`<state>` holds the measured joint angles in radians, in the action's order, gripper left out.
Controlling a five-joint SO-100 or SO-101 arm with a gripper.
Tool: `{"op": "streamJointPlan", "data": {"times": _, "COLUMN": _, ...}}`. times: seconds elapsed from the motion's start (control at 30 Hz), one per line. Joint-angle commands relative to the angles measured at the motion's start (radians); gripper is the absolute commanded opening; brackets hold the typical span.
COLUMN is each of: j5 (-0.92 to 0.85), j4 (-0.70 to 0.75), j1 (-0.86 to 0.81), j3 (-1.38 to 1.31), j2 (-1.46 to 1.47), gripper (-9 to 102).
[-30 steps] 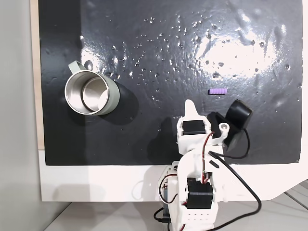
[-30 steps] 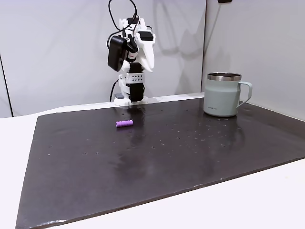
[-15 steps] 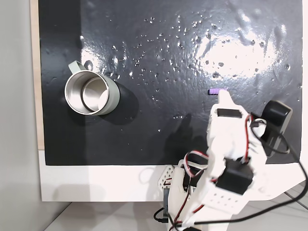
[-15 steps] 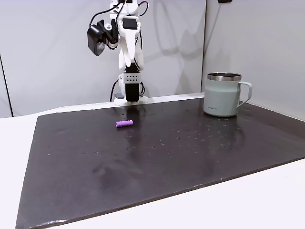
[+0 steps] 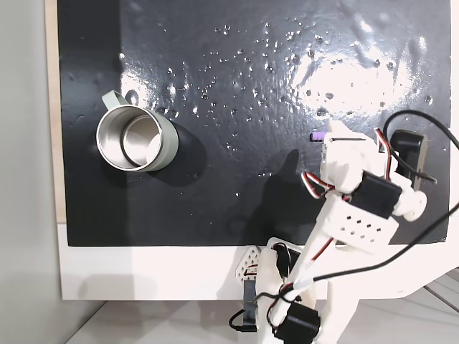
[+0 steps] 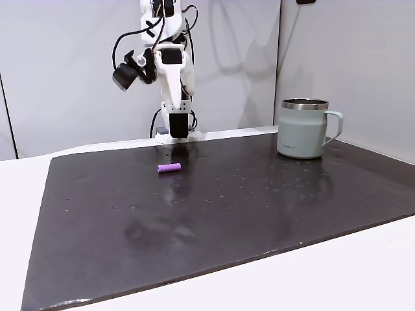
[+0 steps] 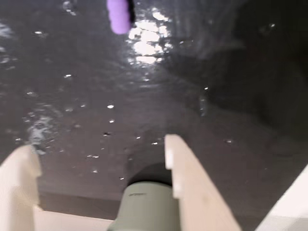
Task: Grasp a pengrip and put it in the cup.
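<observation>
The short lilac ribbed pengrip [image 6: 169,168] is seen lying on the black mat [image 6: 194,220], at 12 o'clock in the wrist view [image 7: 118,15], while the gripper [image 7: 98,154] is held wide apart, empty.

Pengrip [image 7: 118,15]: light purple, at the top edge, cut off by the frame, lying on the dark mat.
Mat [image 7: 159,96]: black, glossy, speckled with bright glints.
Claw [image 7: 98,154]: two cream fingers rising from the bottom edge, spread apart, nothing between them.
Cup [image 7: 144,207]: sage green, at the bottom edge between the fingers, blurred.
Counter [image 7: 291,202]: white strip in the lower right corner.
</observation>
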<state>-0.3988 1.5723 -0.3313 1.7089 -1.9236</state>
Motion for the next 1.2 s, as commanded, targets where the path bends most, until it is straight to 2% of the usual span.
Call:
{"op": "streamJointPlan", "data": {"times": 0.0, "j5": -0.052, "j4": 0.009, "j1": -0.032, "j3": -0.077, "j2": 0.043, "gripper": 27}}
{"op": "streamJointPlan", "data": {"times": 0.27, "j5": -0.110, "j4": -0.035, "j1": -0.094, "j3": -0.163, "j2": 0.245, "gripper": 27}}
{"op": "streamJointPlan", "data": {"times": 0.7, "j5": -0.132, "j4": -0.127, "j1": -0.054, "j3": -0.199, "j2": 0.440, "gripper": 26}}
{"op": "streamJointPlan", "data": {"times": 1.17, "j5": -0.114, "j4": -0.153, "j1": -0.020, "j3": -0.324, "j2": 0.632, "gripper": 24}}
